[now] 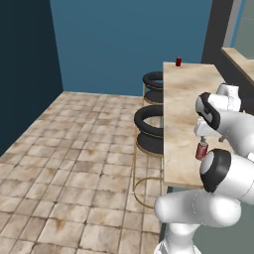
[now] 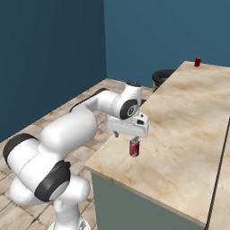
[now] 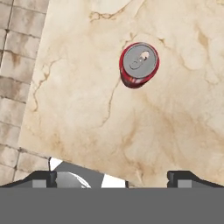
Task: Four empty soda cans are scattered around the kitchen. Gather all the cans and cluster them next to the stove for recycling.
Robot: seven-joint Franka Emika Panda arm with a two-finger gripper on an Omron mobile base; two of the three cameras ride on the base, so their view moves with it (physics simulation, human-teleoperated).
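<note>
Near can (image 3: 138, 64) top (silvery), far can (image 2: 197, 62)

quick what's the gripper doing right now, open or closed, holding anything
Gripper: open, holding nothing, above the near red can, which stands on the counter.

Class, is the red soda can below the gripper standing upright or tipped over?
Upright. The hand view shows the near soda can from above, its round silvery top facing up; the right base view shows it standing on the counter.

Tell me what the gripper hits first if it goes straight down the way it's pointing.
Probably the bare marble counter. The open gripper points down at it, and the red soda can stands off the line between the fingertips, so a straight descent looks likely to miss the can.
</note>
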